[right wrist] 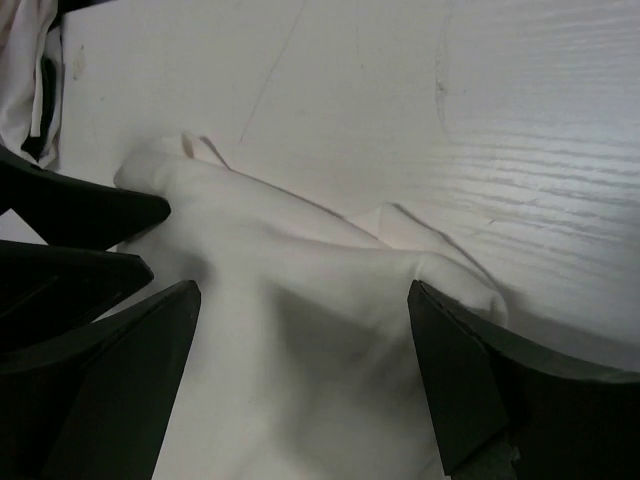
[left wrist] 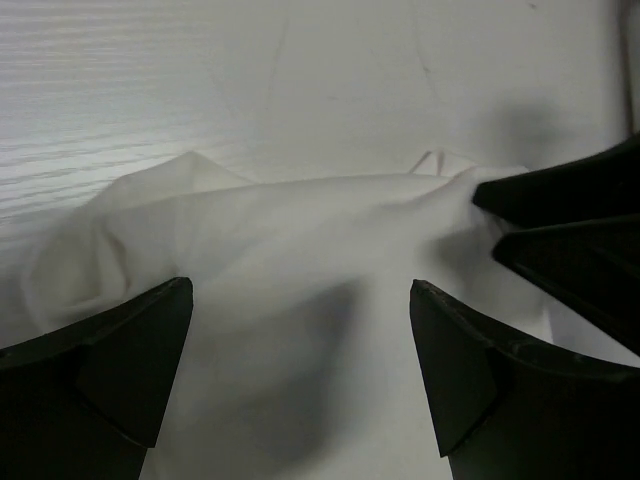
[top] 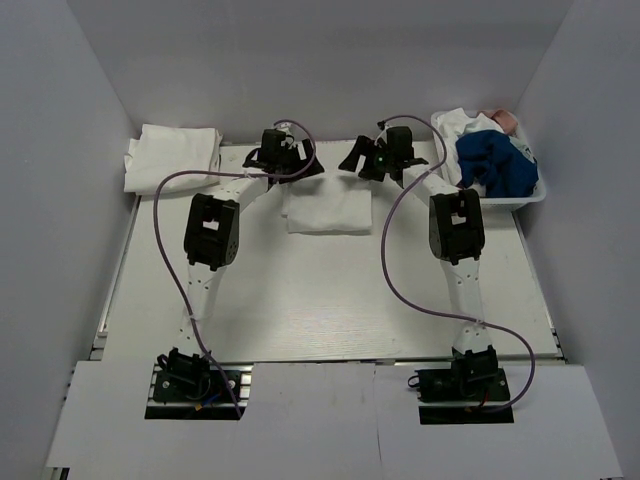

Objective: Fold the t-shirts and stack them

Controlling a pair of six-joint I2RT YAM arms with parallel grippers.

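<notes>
Jaws of the left gripper point(top: 285, 168) and the right gripper point(top: 372, 164) stood wide open, one beside the other over the far edge of the folded t-shirt point(top: 328, 212). Both wrist views showed white cloth lying slack between the spread fingers, with nothing clamped.

At far left, a stack of folded white shirts point(top: 172, 158) rested in the back corner of the table point(top: 330, 300), well apart from the grippers.

The folded t-shirt lay at the table's far centre as a compact rectangle. Its far edge was rumpled and slightly raised. The cloth appeared thin, light and limp; it would likely sag and unfold if lifted by one point. The recommended hold was a pinch through all layers at both far corners, one gripper per corner, keeping the edge taut between them. Slip was a lesser risk than a dropped lower layer.

At far right, a white bin point(top: 530, 192) held unfolded garments: a white one point(top: 462, 125), a blue one point(top: 492, 160) and a pink one point(top: 500, 120), heaped above the rim.
</notes>
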